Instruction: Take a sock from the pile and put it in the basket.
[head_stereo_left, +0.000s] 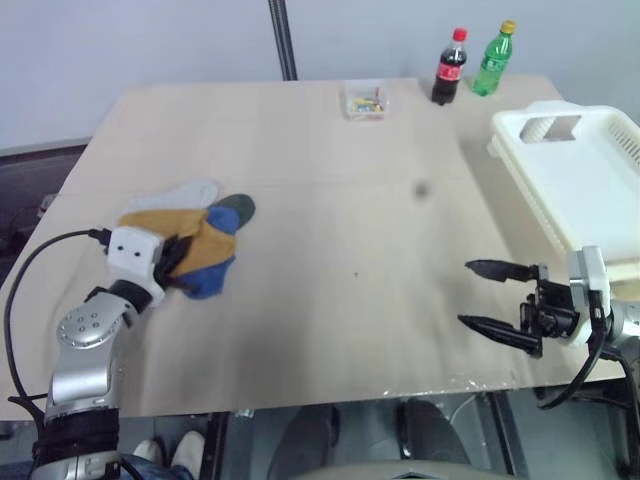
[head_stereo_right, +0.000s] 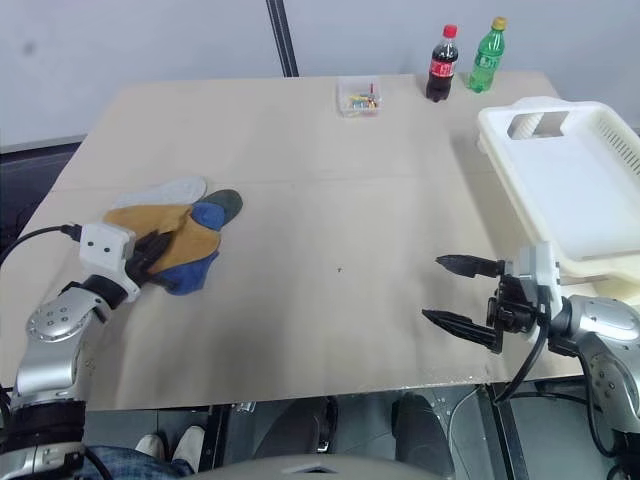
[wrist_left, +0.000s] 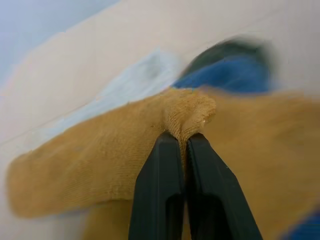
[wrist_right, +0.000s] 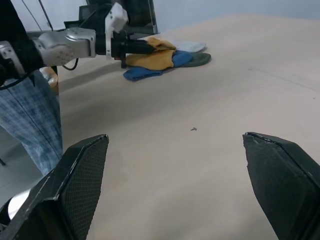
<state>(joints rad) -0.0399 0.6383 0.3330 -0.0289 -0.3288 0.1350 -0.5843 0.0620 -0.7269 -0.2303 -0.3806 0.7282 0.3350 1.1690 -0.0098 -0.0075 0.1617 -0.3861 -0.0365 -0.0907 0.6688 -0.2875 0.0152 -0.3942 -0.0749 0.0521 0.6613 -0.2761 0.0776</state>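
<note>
The left gripper (wrist_left: 182, 142) has its two black fingers pressed together on a puckered fold of the mustard-yellow sock (wrist_left: 100, 160), pinching the fabric up into a small ridge between the tips. That sock lies on top of the pile (head_stereo_left: 195, 235), which sits on the wooden table (head_stereo_left: 330, 200) toward its left edge. Under and beside the yellow sock in the pile are a blue sock (head_stereo_left: 210, 280) sticking out toward the table's near side, a white sock (head_stereo_left: 185, 193) on the far side, and a dark grey-green sock (head_stereo_left: 237, 208) peeking out on the side toward the table's middle.

Well apart from the pile, over the table's near right corner, the right gripper (head_stereo_left: 492, 296) hangs with its fingers spread wide and nothing between them, pointing across the table toward the pile. Just beyond it, the cream-white basket (head_stereo_left: 585, 180) rests at the table's right edge, partly overhanging it.

At the table's far edge stand a small clear box (head_stereo_left: 365, 100), a cola bottle (head_stereo_left: 450, 67) and a green bottle (head_stereo_left: 493, 60), the two bottles side by side.
</note>
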